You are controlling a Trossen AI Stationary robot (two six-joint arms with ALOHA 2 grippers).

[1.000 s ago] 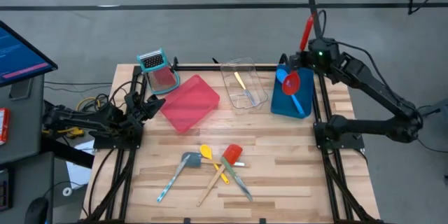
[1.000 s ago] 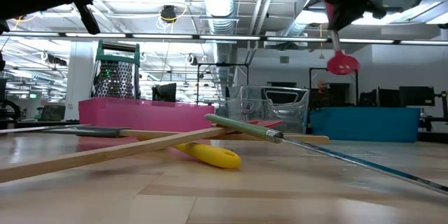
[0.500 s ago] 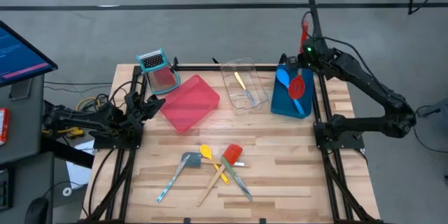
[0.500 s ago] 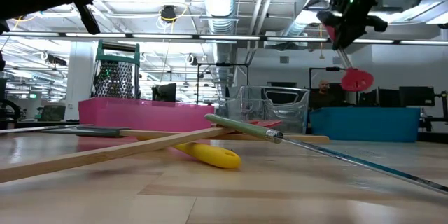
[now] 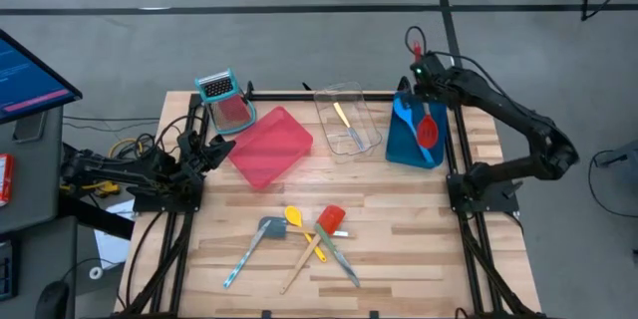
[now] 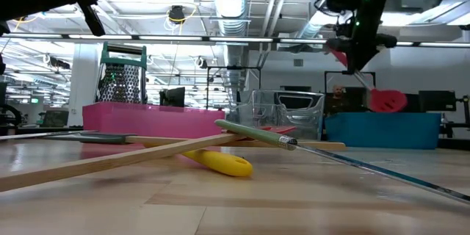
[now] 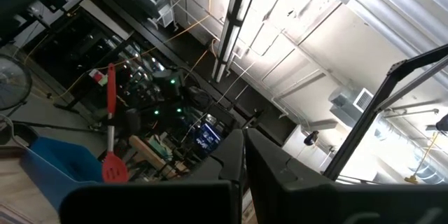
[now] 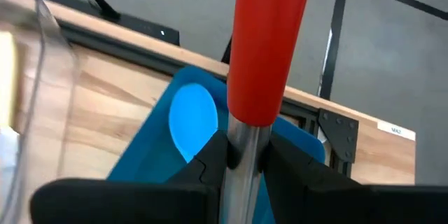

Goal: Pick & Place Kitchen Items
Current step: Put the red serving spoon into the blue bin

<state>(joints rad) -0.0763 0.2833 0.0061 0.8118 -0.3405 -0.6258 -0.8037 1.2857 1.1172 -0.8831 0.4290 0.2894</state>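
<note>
The right gripper (image 8: pixel 241 155) was clenched on the red spoon (image 5: pixel 427 130), its 2 dark fingers pinching the metal shank just below the red grip. From the claw the spoon hung down and slanted, its bowl poised above the blue tray (image 5: pixel 407 147), not visibly touching it. The step in hand looked like the drop into that tray. Directly beneath the claw, inside the tray, lay the blue spatula (image 8: pixel 193 120), so a good release would lower the bowl until it neared the tray floor beside that spatula, then part the fingers and lift straight up, letting the long handle fall inward rather than over the rim. Just beside the tray, toward the table's middle, stood the clear tray (image 5: pixel 349 116). Farther out, well apart from the claw, the yellow spoon (image 5: pixel 294 217), the red wooden-handled spatula (image 5: pixel 328 221) and the grey-teal spatula (image 5: pixel 267 228) waited on the boards. Farthest off, the left gripper (image 5: pixel 221 146) rested at the opposite edge; it was shut and held nothing.
</note>
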